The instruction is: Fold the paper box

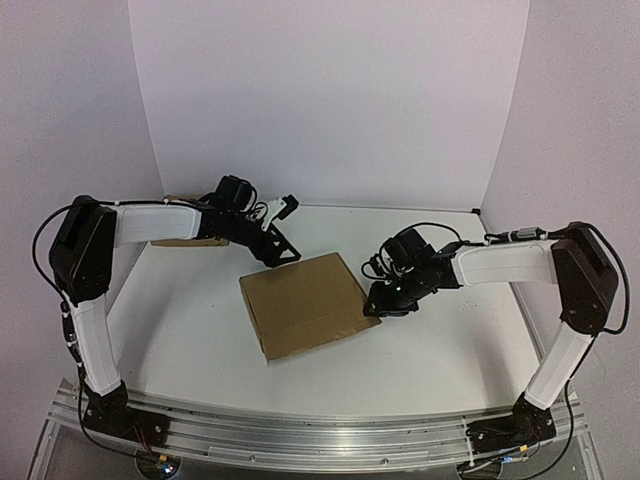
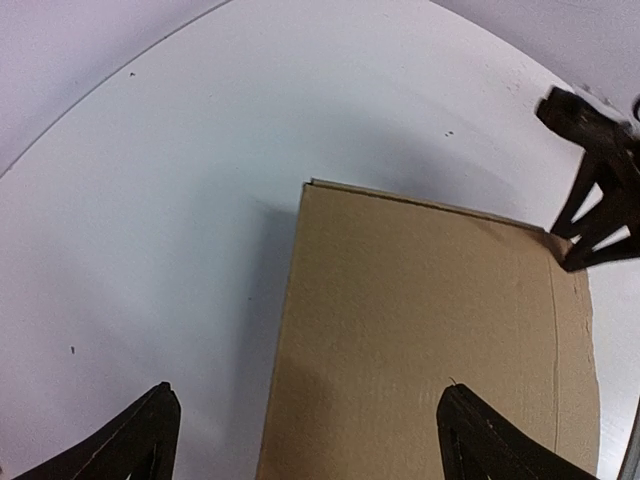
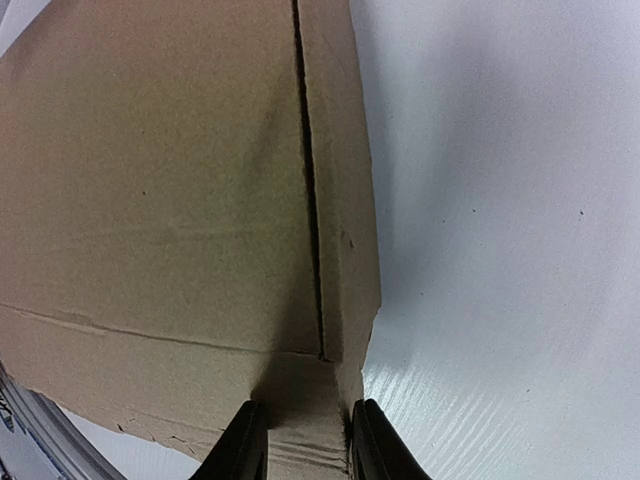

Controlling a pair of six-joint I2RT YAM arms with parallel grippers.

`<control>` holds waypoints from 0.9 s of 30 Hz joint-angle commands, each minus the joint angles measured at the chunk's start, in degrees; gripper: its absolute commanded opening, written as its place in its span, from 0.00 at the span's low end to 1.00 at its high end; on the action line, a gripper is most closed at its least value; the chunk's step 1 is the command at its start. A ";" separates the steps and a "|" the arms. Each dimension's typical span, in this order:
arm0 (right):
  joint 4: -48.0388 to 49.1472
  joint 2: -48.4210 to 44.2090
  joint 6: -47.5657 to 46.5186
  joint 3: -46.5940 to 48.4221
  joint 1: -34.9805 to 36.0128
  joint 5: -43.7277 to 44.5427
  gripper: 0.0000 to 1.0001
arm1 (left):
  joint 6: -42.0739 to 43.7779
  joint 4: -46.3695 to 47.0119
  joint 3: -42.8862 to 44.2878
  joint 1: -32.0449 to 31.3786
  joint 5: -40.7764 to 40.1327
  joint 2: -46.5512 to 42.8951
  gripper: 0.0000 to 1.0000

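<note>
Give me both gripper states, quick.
left gripper: open, holding nothing, above the paper box.
right gripper: part open, around the paper box's edge.

White table (image 1: 200, 330) with a plain brown box (image 1: 190, 241) at its far-left corner.

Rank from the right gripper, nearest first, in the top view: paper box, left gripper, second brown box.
1. paper box: between fingers of the right gripper.
2. left gripper: across the box, rear left.
3. second brown box: far left, under the left arm.
</note>
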 commanded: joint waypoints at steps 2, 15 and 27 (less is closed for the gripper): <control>-0.31 1.99 -1.14 0.80 0.03 0.19 0.29 | -8.09 -14.82 15.67 0.40 -1.10 10.49 0.91; 5.42 1.70 -0.97 -1.69 0.10 0.11 0.26 | -6.26 -17.93 16.73 0.72 6.38 16.33 0.83; 12.71 2.13 -2.52 -6.62 0.09 2.86 0.24 | -5.37 -20.99 16.65 1.75 9.13 19.79 0.71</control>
